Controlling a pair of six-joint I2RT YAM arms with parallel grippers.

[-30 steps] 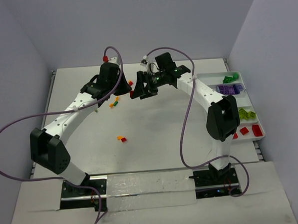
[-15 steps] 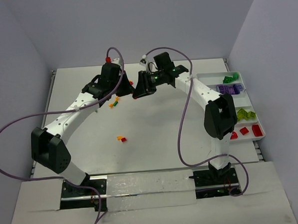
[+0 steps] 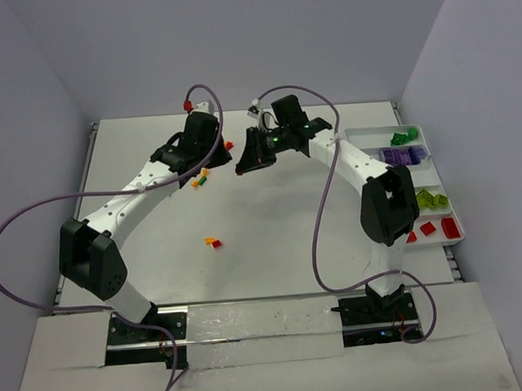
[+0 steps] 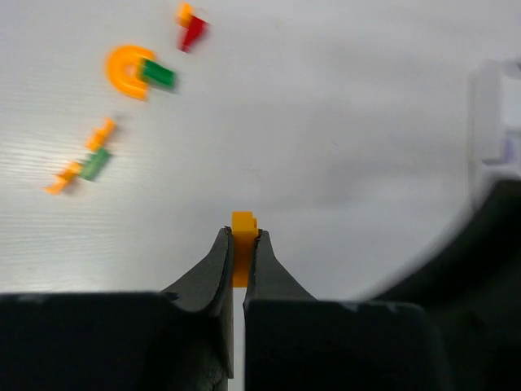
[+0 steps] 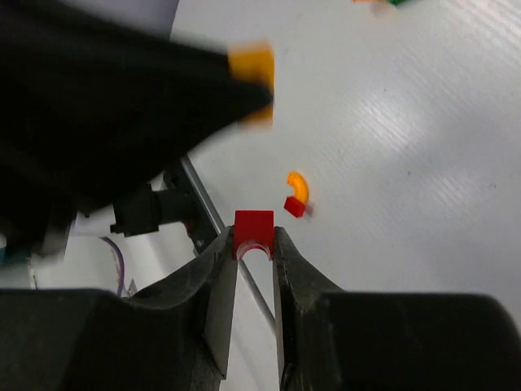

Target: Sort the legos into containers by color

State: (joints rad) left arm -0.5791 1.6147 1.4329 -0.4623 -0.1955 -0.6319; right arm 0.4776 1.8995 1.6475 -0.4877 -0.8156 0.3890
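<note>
1. Only the wrist views show the grips: left gripper (image 4: 238,244) clamps an orange brick (image 4: 243,226); right gripper (image 5: 254,244) clamps a red brick (image 5: 254,222).
2. Only the top view shows the tray (image 3: 449,205) at the tabletop's (image 3: 280,221) right edge, with green, purple, lime and red legos (image 3: 403,156) in separate compartments.

Left claw (image 4: 242,240) and right claw (image 5: 253,240) clamped tight, close together.
</note>
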